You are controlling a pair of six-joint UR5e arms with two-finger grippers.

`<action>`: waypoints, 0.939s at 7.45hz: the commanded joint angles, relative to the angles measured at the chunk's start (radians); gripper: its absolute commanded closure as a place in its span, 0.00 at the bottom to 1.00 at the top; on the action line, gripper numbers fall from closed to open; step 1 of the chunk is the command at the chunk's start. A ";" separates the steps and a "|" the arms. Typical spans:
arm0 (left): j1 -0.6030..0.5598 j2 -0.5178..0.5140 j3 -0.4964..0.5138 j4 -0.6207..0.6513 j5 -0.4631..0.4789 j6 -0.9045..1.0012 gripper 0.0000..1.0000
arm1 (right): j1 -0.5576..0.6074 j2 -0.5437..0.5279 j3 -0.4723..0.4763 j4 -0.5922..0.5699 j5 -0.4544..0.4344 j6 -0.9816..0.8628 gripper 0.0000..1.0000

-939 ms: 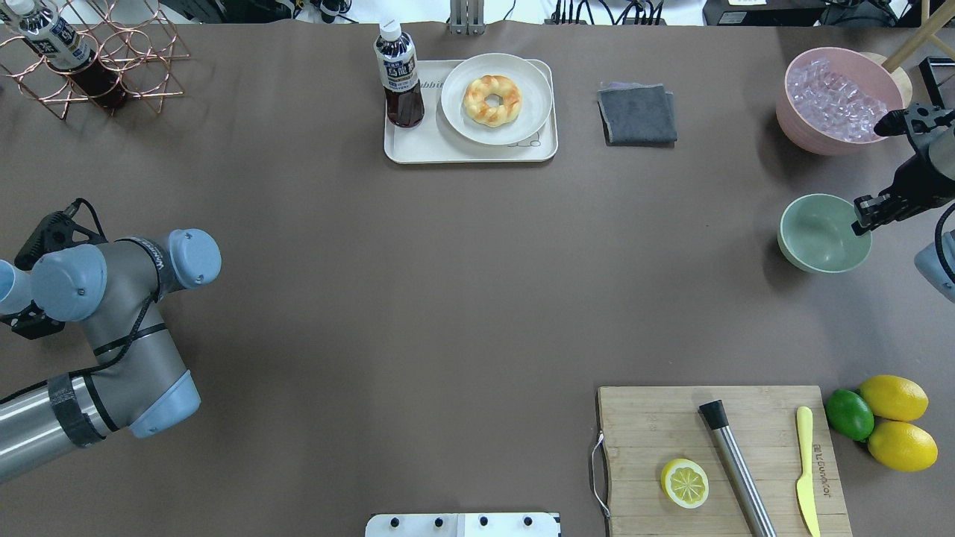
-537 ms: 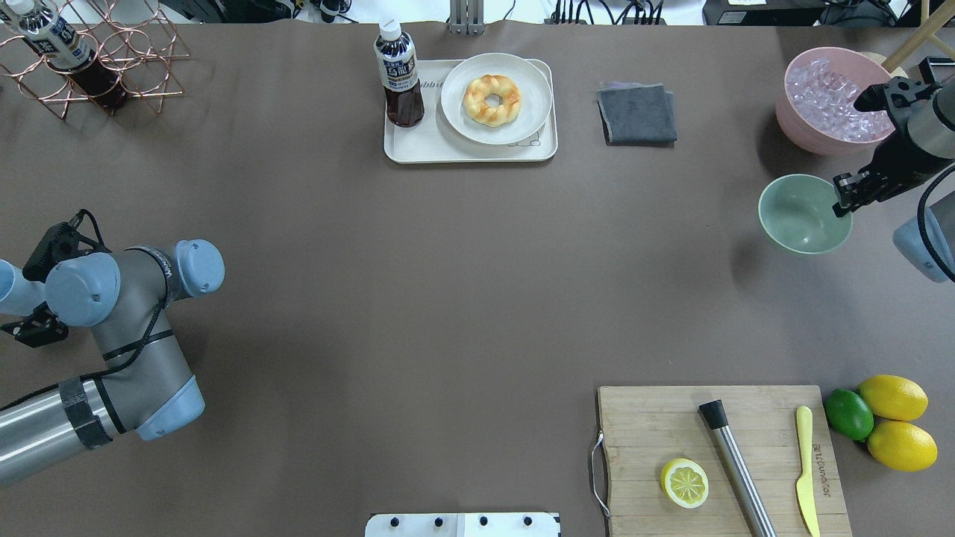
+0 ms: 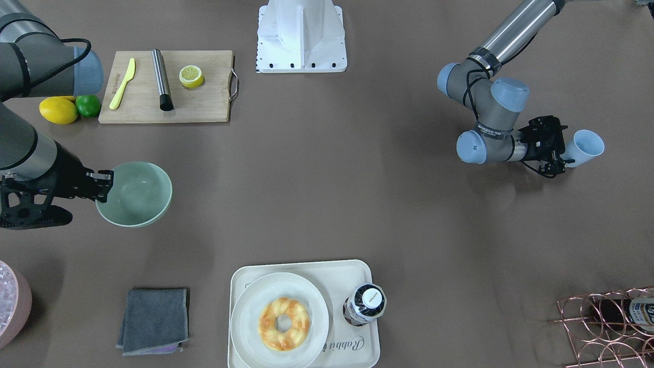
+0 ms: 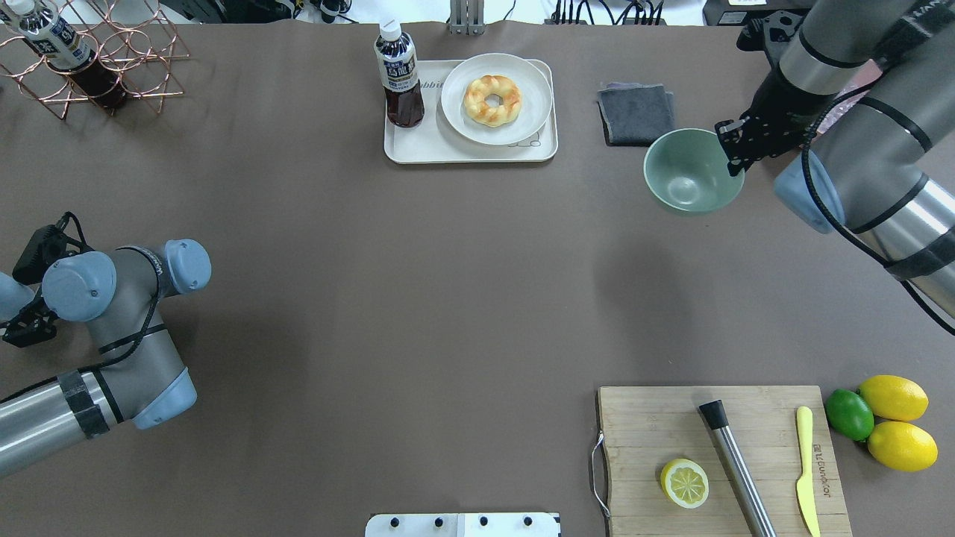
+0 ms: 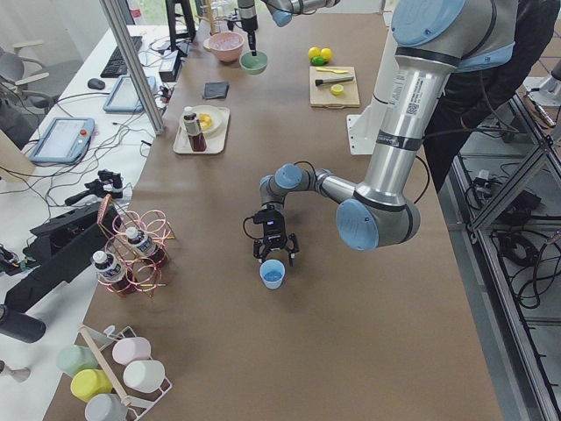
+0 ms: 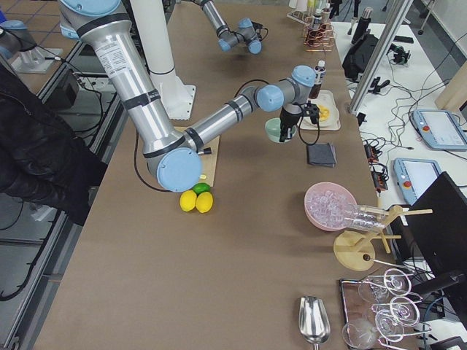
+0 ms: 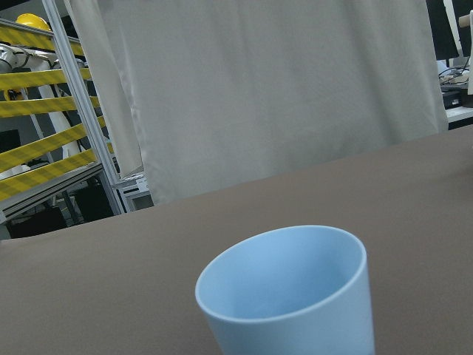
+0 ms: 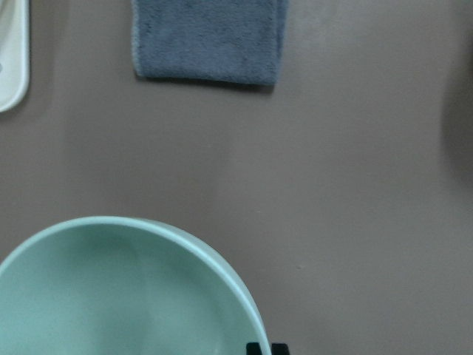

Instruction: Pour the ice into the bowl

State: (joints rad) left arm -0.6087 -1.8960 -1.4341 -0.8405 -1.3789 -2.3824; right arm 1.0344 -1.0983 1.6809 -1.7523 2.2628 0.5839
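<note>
Gripping the bowl (image 4: 664, 190) by its rim, the right gripper (image 4: 733, 149) holds it aloft just beside the grey cloth (image 4: 636, 112).
The bowl's inside shows bare green. The left gripper (image 3: 561, 153), near the table's left end, is open at a pale blue cup (image 3: 587, 147), contents unclear. A pink tub (image 6: 330, 204) heaped with clear pieces sits well apart; broad tabletop (image 4: 448, 298) separates the arms.

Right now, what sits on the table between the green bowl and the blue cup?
Nothing. The front-facing view shows bare table between bowl and cup; only the left arm hangs over that stretch.
</note>
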 commanded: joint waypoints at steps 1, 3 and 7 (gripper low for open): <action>-0.023 0.002 0.041 -0.034 0.003 0.000 0.03 | -0.080 0.163 -0.047 -0.062 -0.035 0.141 1.00; -0.036 0.005 0.067 -0.057 0.004 -0.001 0.05 | -0.144 0.247 -0.075 -0.072 -0.083 0.245 1.00; -0.049 0.014 0.070 -0.075 0.004 -0.017 0.12 | -0.290 0.385 -0.122 -0.070 -0.166 0.451 1.00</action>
State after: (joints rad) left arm -0.6556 -1.8863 -1.3658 -0.9040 -1.3745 -2.3858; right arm 0.8125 -0.7790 1.5835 -1.8237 2.1313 0.9420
